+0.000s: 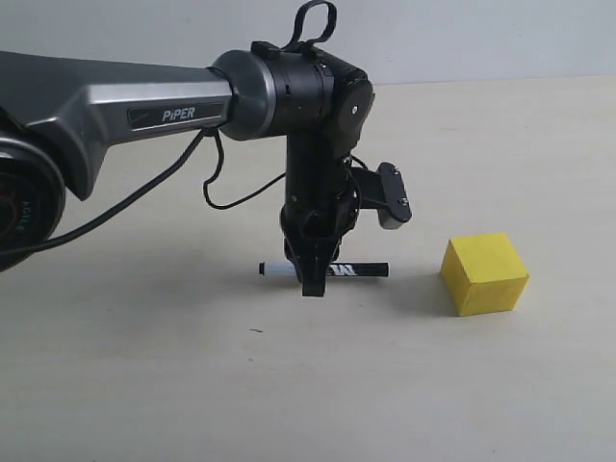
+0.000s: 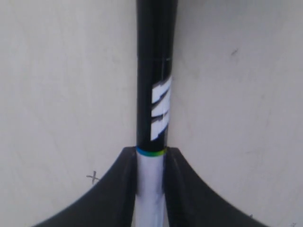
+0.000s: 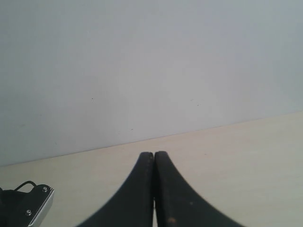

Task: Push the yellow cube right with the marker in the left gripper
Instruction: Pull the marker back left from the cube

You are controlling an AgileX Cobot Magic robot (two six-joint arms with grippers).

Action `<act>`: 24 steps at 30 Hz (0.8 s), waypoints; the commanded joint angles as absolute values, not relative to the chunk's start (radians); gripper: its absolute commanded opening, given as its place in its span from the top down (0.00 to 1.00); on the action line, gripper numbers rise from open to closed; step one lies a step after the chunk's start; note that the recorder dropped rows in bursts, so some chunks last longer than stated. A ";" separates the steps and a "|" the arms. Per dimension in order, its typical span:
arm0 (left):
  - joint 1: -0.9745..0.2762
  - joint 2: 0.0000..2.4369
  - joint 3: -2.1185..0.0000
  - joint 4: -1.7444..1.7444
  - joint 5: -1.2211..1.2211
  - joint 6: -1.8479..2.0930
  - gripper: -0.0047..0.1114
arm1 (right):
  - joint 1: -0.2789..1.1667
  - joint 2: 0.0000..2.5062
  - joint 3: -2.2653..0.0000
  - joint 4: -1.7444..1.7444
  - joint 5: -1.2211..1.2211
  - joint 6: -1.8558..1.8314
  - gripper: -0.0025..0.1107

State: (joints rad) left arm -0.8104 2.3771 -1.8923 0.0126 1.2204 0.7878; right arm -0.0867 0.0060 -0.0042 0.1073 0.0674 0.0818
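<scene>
Exterior view has the black and silver arm lettered "PiPER" (image 1: pixel 144 111) reaching in from the left, its wrist bent downward so that the black two-fingered left gripper (image 1: pixel 314 281) points at the pale beige surface (image 1: pixel 192 385). Its fingers (image 2: pixel 118 194) are clamped on a slim marker (image 1: pixel 358 269), half black with white lettering and half white, which lies level and crosswise between them: the white end with its small dark tip sticks out to the left of the view, the black half to the right. Whether the marker touches the surface or hangs just over it I cannot tell; a thin shadow runs right below it. A small black camera module (image 1: pixel 393 195) sits on the wrist, on the view's right side of it. The plain matte bright yellow cube (image 1: pixel 484 273) rests on the surface to the right of the marker, roughly in line with its black end and near it, with a clear strip of bare surface between the two. Left wrist view looks along the marker: both fingers grip the white barrel just behind a thin coloured ring where the black half begins, and a faint cross-shaped mark (image 2: pixel 93 177) shows on the surface beside one finger. Right wrist view shows the right gripper (image 3: pixel 154 157) with its black fingers pressed together, facing a pale wall (image 3: pixel 151 61) beyond the surface's far edge.
</scene>
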 commanded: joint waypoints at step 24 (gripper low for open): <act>-0.823 2.361 -1.954 -0.121 1.181 0.868 0.96 | -0.093 0.000 0.000 0.103 0.067 0.079 0.98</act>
State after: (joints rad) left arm -0.8159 2.3771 -1.9474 -0.1013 1.1740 0.8570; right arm -0.0867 0.0060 -0.0042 0.1073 0.0674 0.0818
